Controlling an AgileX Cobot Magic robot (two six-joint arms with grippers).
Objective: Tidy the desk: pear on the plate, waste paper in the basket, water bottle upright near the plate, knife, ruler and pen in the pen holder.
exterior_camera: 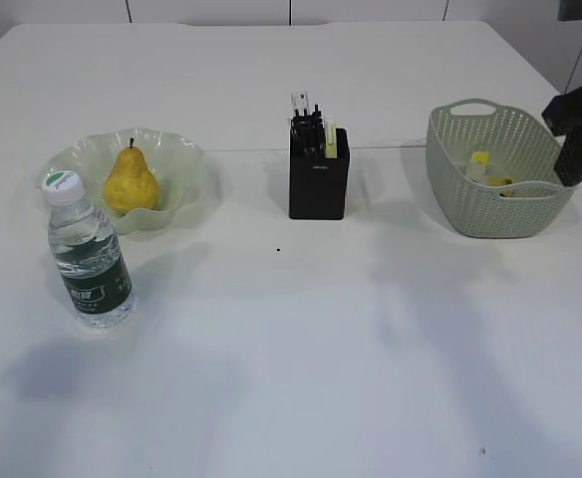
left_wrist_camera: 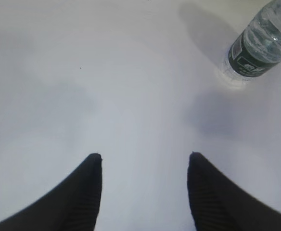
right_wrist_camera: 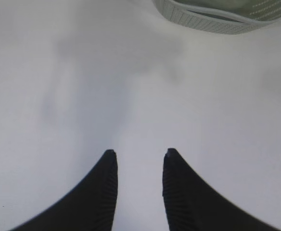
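Observation:
On the white desk (exterior_camera: 321, 349) the yellow pear (exterior_camera: 132, 179) rests on the pale green plate (exterior_camera: 186, 154). Just in front of the plate the water bottle (exterior_camera: 90, 254) stands upright. The black pen holder (exterior_camera: 318, 184) has a clear ruler (exterior_camera: 300, 104), dark pens (exterior_camera: 311, 124) and a yellow-and-white handle, likely the knife (exterior_camera: 330, 139), sticking out of it. Yellow waste paper (exterior_camera: 482, 164) lies in the basket (exterior_camera: 495, 209). My left gripper (left_wrist_camera: 145, 156) is open and empty over bare desk, with the bottle (left_wrist_camera: 261, 43) ahead to its right. My right gripper (right_wrist_camera: 139, 154) is open and empty short of the basket (right_wrist_camera: 217, 17).
A dark part of the right arm (exterior_camera: 578, 134) hangs at the right edge, beside the basket's far end. The left arm is outside the exterior view. A seam line runs across the tabletop behind the pen holder.

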